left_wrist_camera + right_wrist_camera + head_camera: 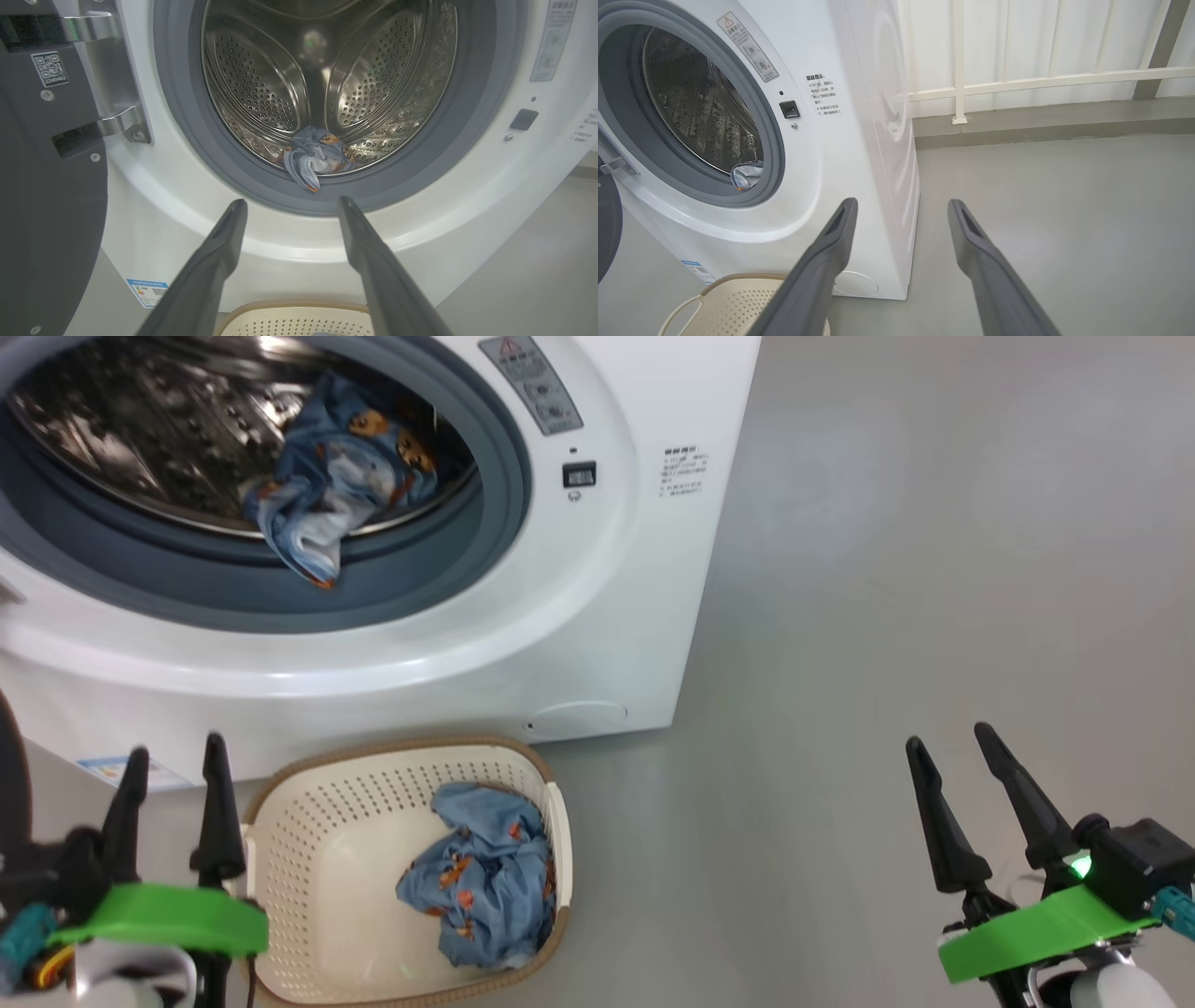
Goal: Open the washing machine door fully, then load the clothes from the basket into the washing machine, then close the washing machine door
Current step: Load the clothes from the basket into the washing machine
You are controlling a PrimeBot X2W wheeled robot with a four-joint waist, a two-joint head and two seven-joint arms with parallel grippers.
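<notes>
**Head view.**
- Washing machine (pixel 597 616): the opening is uncovered. One blue printed garment (pixel 341 485) is lodged at the drum's front lip, with a fold draped over the grey gasket (pixel 504 523).
- Basket (pixel 392 751): set on the floor (pixel 934 569) just before the machine. A second blue garment (pixel 485 887) is bunched in its right half.
- Left gripper (pixel 176 747): fingers spread, nothing held, just beside the basket's left rim.
- Right gripper (pixel 948 735): fingers spread, empty, well apart from the basket, over bare floor.

**Left wrist view.**
- Washing machine door (pixel 46 210): swung wide on its metal hinge (pixel 117 126).
- Drum (pixel 261 84): otherwise bare; the lodged garment is seen at the bottom lip.

**Right wrist view.**
- The machine's side and a corner of the basket are seen past the parted fingers.

**Step in hand (judged).**
- The basket garment is to be fetched next.
- It is best pinched at its bunched middle, so that no end trails, and lifted clear of the rim.
- It should be released deep in the drum.
- The draped fold should be pushed off the gasket before the door is shut, lest it be trapped.
</notes>
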